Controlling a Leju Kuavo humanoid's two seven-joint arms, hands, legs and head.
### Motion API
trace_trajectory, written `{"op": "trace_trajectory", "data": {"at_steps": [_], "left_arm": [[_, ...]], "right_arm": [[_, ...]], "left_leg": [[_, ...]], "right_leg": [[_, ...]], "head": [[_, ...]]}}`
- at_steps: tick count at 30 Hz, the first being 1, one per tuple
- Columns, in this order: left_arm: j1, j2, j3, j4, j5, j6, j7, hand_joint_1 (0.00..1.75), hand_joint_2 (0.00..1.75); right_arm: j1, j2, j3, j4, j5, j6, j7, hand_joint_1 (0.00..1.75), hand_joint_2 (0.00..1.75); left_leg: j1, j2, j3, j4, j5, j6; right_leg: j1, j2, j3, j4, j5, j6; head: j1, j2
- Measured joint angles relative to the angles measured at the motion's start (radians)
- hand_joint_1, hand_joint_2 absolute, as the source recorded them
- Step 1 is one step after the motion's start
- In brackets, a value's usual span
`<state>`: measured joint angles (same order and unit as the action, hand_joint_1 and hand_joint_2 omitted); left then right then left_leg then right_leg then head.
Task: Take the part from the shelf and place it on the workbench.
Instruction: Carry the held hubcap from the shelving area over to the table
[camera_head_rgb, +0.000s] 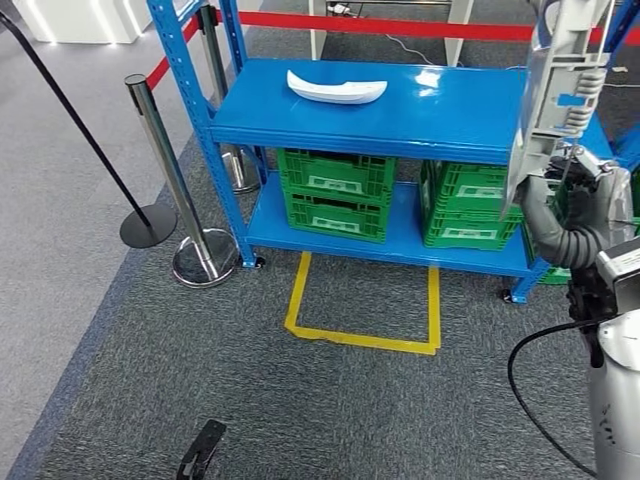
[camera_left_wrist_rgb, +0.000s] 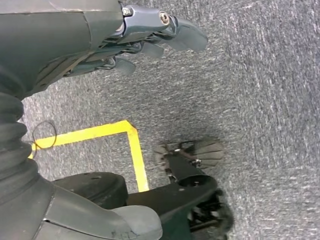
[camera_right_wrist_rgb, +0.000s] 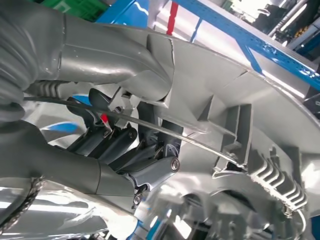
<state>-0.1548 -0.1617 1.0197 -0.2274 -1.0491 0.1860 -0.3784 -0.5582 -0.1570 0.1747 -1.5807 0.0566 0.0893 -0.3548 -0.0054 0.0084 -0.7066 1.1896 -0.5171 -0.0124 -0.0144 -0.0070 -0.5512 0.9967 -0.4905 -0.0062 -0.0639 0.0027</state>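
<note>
A long grey-white plastic part (camera_head_rgb: 562, 80) stands upright at the right of the head view, in front of the blue shelf's (camera_head_rgb: 453, 110) right end. My right hand (camera_head_rgb: 581, 200) grips it from below. In the right wrist view the hand's dark fingers (camera_right_wrist_rgb: 124, 145) curl into the ribbed inside of the part (camera_right_wrist_rgb: 234, 100). A second part, white and curved (camera_head_rgb: 336, 90), lies on the shelf's top board. My left hand (camera_left_wrist_rgb: 151, 35) hangs over the grey carpet with its fingers apart, holding nothing.
Green crates (camera_head_rgb: 336, 190) (camera_head_rgb: 468, 205) fill the shelf's lower board. A yellow tape square (camera_head_rgb: 362, 335) marks the carpet in front of the shelf. Chrome stanchions (camera_head_rgb: 162, 150) with a red belt stand to the left, beside a black round base (camera_head_rgb: 147, 225).
</note>
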Motion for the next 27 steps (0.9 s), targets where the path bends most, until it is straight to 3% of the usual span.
{"op": "trace_trajectory", "data": {"at_steps": [1,2,3,4,6,8,9,12,14,16,17,18,19,21,23,25,27], "left_arm": [[0.001,0.001,0.000,0.000,0.000,0.000,0.000,0.00,1.75],[0.002,0.001,0.000,0.000,-0.001,0.000,0.000,0.00,1.75],[0.002,0.002,0.000,0.000,-0.001,0.000,0.000,0.00,1.75],[0.003,0.002,0.000,0.000,-0.001,0.000,0.000,0.00,1.75],[0.003,0.006,0.000,0.000,-0.002,0.001,0.000,0.00,1.75],[0.004,0.011,0.000,0.000,-0.003,0.003,0.000,0.00,1.75],[0.004,0.013,0.000,0.000,-0.004,0.003,0.000,0.00,1.75],[0.004,0.014,0.000,0.000,-0.006,0.006,0.000,0.00,1.75],[0.004,0.015,0.000,0.000,-0.007,0.007,0.000,0.00,1.75],[0.007,0.016,0.000,0.000,-0.008,0.008,0.000,0.00,1.75],[0.008,0.016,0.000,0.000,-0.008,0.008,0.000,0.00,1.75],[0.009,0.015,0.000,0.000,-0.009,0.008,0.000,0.00,1.75],[0.009,0.015,0.000,0.000,-0.009,0.008,0.000,0.00,1.75],[0.009,0.016,0.000,0.000,-0.011,0.008,0.002,0.00,1.75],[0.010,0.020,0.000,0.000,-0.011,0.010,0.004,0.00,1.75],[0.013,0.025,0.000,0.000,-0.011,0.010,0.004,0.00,1.75],[0.014,0.026,0.000,0.000,-0.011,0.010,0.004,0.00,1.75]], "right_arm": [[0.000,0.002,0.000,0.001,-0.001,-0.001,0.000,1.75,1.75],[0.000,0.002,0.000,0.003,-0.001,-0.001,0.001,1.75,1.75],[0.000,0.003,0.000,0.004,-0.002,-0.002,0.001,1.75,1.75],[0.001,0.003,0.000,0.005,-0.003,-0.002,0.003,1.75,1.75],[0.000,0.003,0.000,0.005,-0.006,-0.004,0.006,1.75,1.75],[-0.001,0.003,0.000,0.005,-0.008,-0.007,0.008,1.75,1.75],[-0.002,0.003,-0.001,0.005,-0.009,-0.009,0.008,1.75,1.75],[-0.003,0.001,-0.010,0.004,-0.010,-0.016,0.009,1.75,1.75],[-0.004,-0.002,-0.019,0.003,-0.013,-0.020,0.009,1.75,1.75],[-0.001,-0.003,-0.027,0.003,-0.016,-0.022,0.010,1.75,1.75],[0.001,-0.004,-0.030,0.003,-0.016,-0.023,0.010,1.75,1.75],[0.003,-0.005,-0.034,0.003,-0.016,-0.025,0.010,1.75,1.75],[0.003,-0.007,-0.037,0.003,-0.015,-0.027,0.010,1.75,1.75],[0.003,-0.013,-0.046,0.003,-0.010,-0.034,0.010,1.75,1.75],[0.003,-0.020,-0.054,0.003,-0.002,-0.043,0.012,1.75,1.75],[0.005,-0.025,-0.060,0.003,0.005,-0.051,0.013,1.75,1.75],[0.008,-0.027,-0.063,0.003,0.007,-0.054,0.013,1.75,1.75]], "left_leg": [[0.002,0.000,-0.023,0.067,-0.031,-0.003],[0.002,0.000,-0.033,0.109,-0.044,-0.003],[0.002,-0.001,-0.029,0.115,-0.038,-0.001],[0.002,-0.003,-0.004,0.079,-0.014,0.003],[0.001,-0.027,0.075,-0.058,0.042,0.022],[-0.001,-0.054,0.129,-0.159,0.065,0.037],[-0.003,-0.059,0.137,-0.175,0.061,0.042],[0.000,-0.036,0.141,-0.200,0.067,0.048],[0.006,-0.018,0.141,-0.212,0.073,0.053],[0.006,-0.004,0.138,-0.211,0.074,0.055],[0.006,0.003,0.137,-0.209,0.074,0.055],[0.006,0.011,0.136,-0.207,0.073,0.055],[0.006,0.018,0.136,-0.204,0.071,0.053],[0.006,0.030,0.135,-0.194,0.063,0.045],[0.002,0.039,0.129,-0.179,0.056,0.036],[-0.003,0.046,0.124,-0.172,0.054,0.031],[-0.003,0.049,0.124,-0.172,0.054,0.030]], "right_leg": [[0.001,0.006,-0.006,0.000,0.005,-0.001],[0.002,0.013,-0.012,0.001,0.009,-0.001],[0.002,0.020,-0.016,0.001,0.013,-0.001],[0.004,0.028,-0.019,0.002,0.016,0.000],[0.006,0.041,-0.024,0.002,0.020,0.003],[0.004,0.053,-0.030,0.002,0.026,0.010],[0.002,0.058,-0.034,0.001,0.029,0.016],[0.001,0.059,-0.053,0.012,0.023,0.031],[0.002,0.034,-0.096,0.091,-0.024,0.040],[0.000,0.018,-0.159,0.227,-0.082,0.049],[-0.001,0.016,-0.182,0.277,-0.095,0.053],[-0.002,0.014,-0.187,0.287,-0.087,0.056],[-0.003,0.011,-0.172,0.258,-0.062,0.058],[-0.002,-0.016,-0.103,0.123,0.001,0.061],[0.001,-0.038,-0.054,0.029,0.025,0.052],[0.003,-0.034,-0.050,0.021,0.023,0.039],[0.004,-0.031,-0.053,0.024,0.023,0.036]], "head": [[0.000,0.000],[0.000,0.000],[0.000,0.000],[0.000,0.000],[0.001,0.000],[0.001,0.000],[0.000,0.000],[-0.003,0.000],[0.001,0.000],[0.003,0.000],[0.003,0.000],[0.003,0.000],[0.003,0.000],[0.004,0.000],[0.005,0.000],[0.004,0.000],[0.003,0.000]]}}
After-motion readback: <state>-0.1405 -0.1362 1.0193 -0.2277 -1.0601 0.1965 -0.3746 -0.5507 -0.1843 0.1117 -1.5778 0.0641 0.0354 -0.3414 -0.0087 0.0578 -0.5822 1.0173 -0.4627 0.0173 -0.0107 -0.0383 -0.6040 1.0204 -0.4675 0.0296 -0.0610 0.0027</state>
